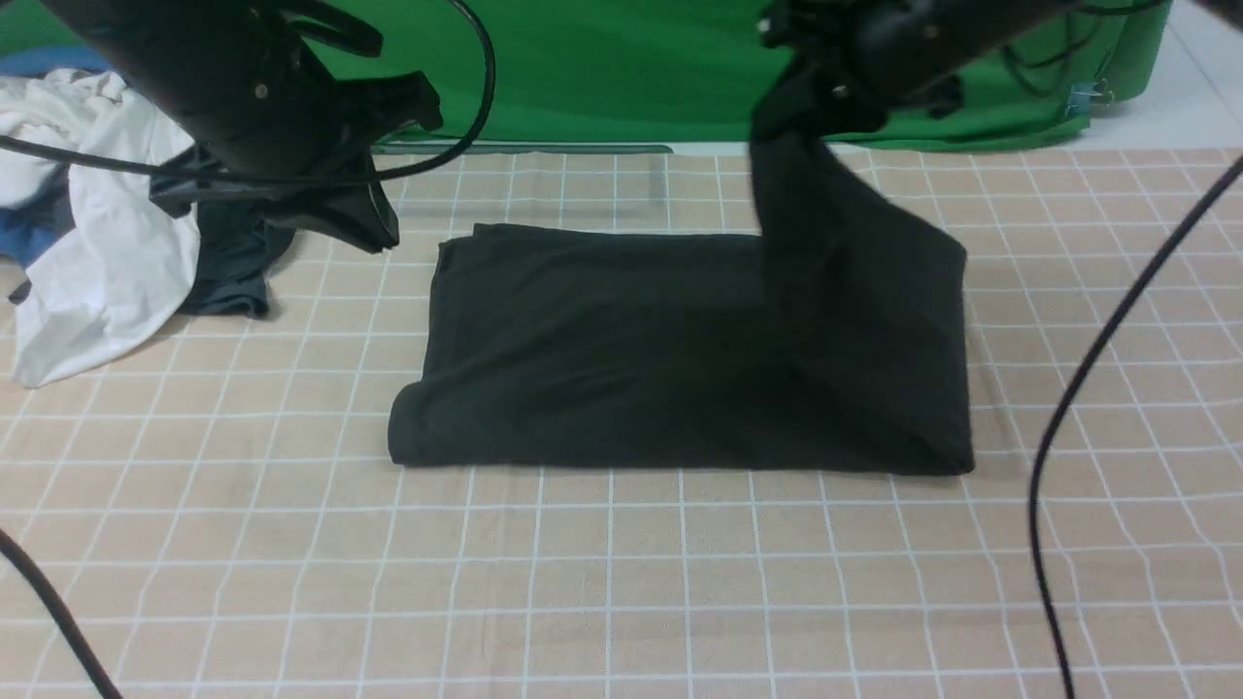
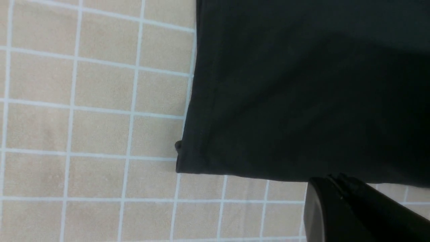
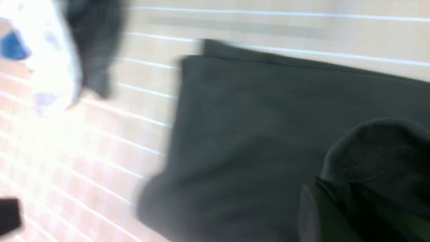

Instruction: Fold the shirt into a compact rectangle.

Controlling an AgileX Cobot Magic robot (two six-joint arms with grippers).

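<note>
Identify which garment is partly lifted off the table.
The black shirt in the middle: the right gripper holds its right end up. The white garment and dark grey garment lie heaped at left.

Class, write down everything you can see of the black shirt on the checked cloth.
The shirt is plain black, soft, matte knit, folded into a rough rectangle lying flat on the beige checked cloth. Its left end is a rounded fold. The far right corner is pinched by the right gripper and lifted, the fabric draping down. No print shows.
</note>
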